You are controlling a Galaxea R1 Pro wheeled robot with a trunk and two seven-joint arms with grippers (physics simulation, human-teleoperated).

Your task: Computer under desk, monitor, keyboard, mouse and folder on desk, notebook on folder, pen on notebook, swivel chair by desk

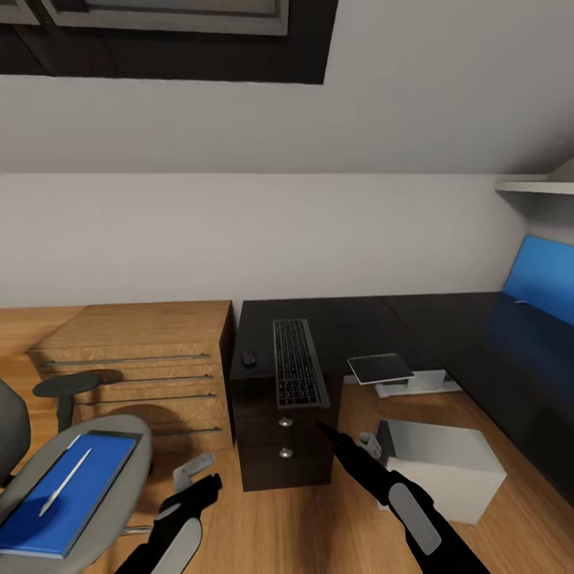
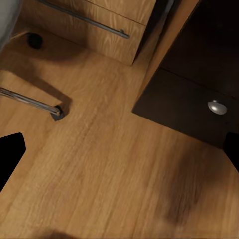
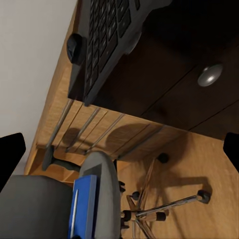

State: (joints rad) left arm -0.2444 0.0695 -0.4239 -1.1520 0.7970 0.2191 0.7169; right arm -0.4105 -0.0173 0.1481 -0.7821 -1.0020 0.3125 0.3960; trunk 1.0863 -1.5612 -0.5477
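Both claws (image 1: 194, 478) (image 1: 351, 441) wide open, empty

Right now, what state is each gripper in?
Left gripper: open, holding nothing.
Right gripper: open, holding nothing, near the keyboard.

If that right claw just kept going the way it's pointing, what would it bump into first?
Probably the black cabinet. In the head view the right claw points up at its drawer fronts, just below the overhanging end of the keyboard. The wrist view faces that drawer front too, though depth is hard to judge.
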